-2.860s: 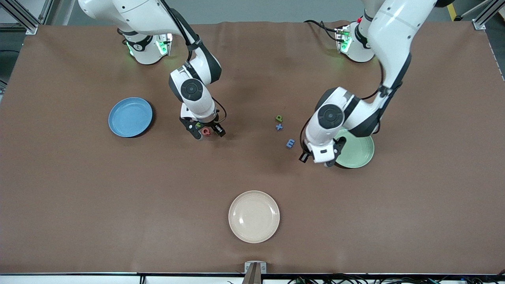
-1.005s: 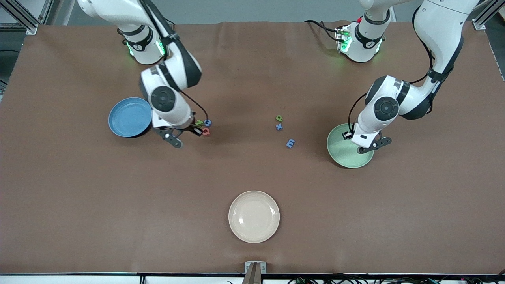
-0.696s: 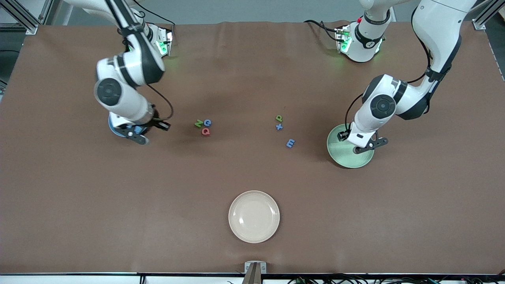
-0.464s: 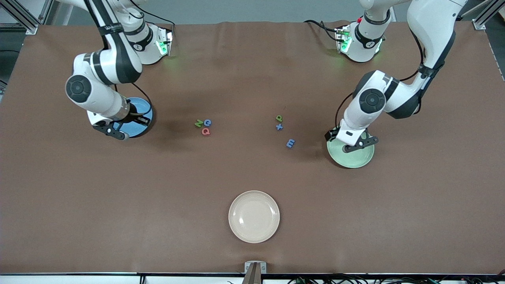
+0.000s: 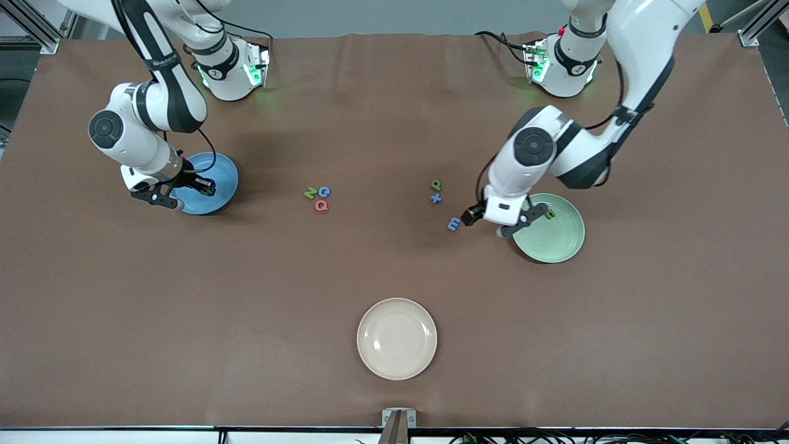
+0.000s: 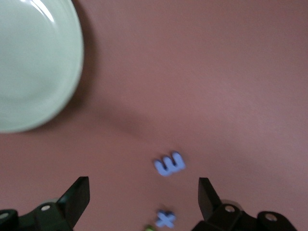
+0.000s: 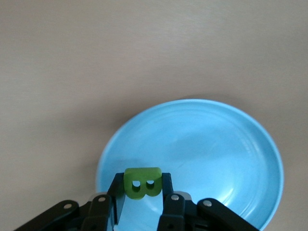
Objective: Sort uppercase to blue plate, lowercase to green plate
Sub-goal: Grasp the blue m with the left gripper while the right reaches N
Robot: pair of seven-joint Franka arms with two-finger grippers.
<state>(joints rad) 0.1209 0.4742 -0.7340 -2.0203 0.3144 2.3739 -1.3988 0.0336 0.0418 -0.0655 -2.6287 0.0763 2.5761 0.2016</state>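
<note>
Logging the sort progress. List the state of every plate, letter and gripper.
Blue plate: empty.
Green plate: holds one small green letter.
Cream plate: empty.
B: gripped over blue plate.
N, G, Q: on table.
p, x, m: on table.
Right gripper: shut on B.
Left gripper: open over m.

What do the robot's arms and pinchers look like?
Both arms are glossy white with black joint bands, round dark grey caps and thin black cables. Green lights glow on their bases. The left gripper and right gripper have black two-finger claws.
</note>
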